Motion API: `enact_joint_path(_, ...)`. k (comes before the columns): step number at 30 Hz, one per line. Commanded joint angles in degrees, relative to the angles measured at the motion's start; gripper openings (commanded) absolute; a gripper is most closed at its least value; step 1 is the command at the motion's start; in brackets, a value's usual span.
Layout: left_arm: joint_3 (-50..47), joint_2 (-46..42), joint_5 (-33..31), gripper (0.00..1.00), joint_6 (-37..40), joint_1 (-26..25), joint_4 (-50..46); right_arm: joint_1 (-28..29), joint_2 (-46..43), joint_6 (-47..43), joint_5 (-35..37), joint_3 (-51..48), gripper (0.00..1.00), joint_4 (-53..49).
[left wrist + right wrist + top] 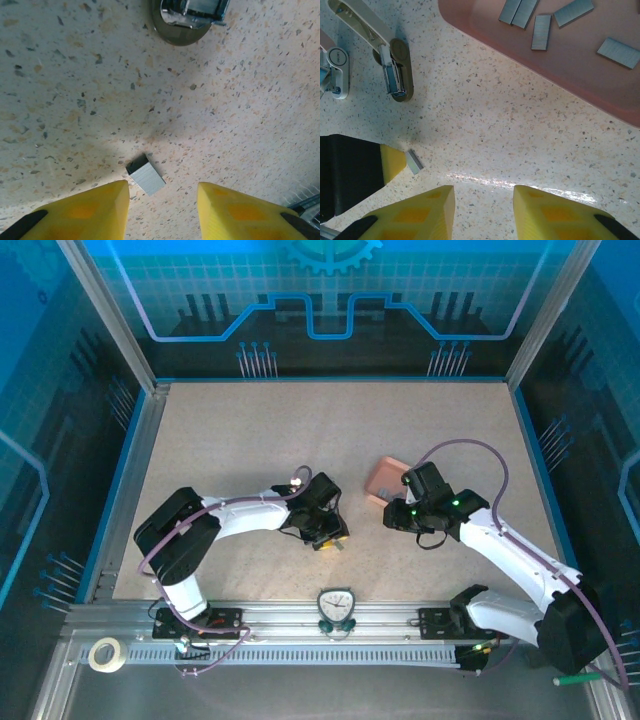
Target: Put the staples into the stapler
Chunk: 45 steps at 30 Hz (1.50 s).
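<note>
Staple strip [145, 173] seemed light, stiff, slippery; I would pinch its long sides. My left gripper [161, 192] stood released beside it; right gripper [483, 195] released, empty.

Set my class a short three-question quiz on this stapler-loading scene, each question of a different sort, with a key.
1. Count: how many strips lie in the tray, as far as the right wrist view shows?
2. True or false: a loose strip lies on the table between the fingers of the left tool.
3. Where is the stapler? A in the tray; B on the table, outside the tray; C held in the air.
Key: 1 five; 2 true; 3 B.
</note>
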Motion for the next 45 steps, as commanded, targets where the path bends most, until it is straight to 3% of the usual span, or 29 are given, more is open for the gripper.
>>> enact_joint_path(1, 1.58, 1.26, 1.75, 0.43, -1.51, -0.19, -2.18, -0.76, -1.27, -0.76, -0.04, 0.07, 0.36, -0.12)
enact_joint_path(30, 8.66, 6.57, 1.29, 0.44, 4.41, 1.03, -3.64, -1.22, -6.57, -0.94, 1.61, -0.99, 0.36, -0.32)
enact_joint_path(45, 17.74, 5.59, -5.46, 0.43, 11.14, -0.53, -22.09, -1.85, -10.62, -2.5, 2.03, -1.11, 0.36, -2.1)
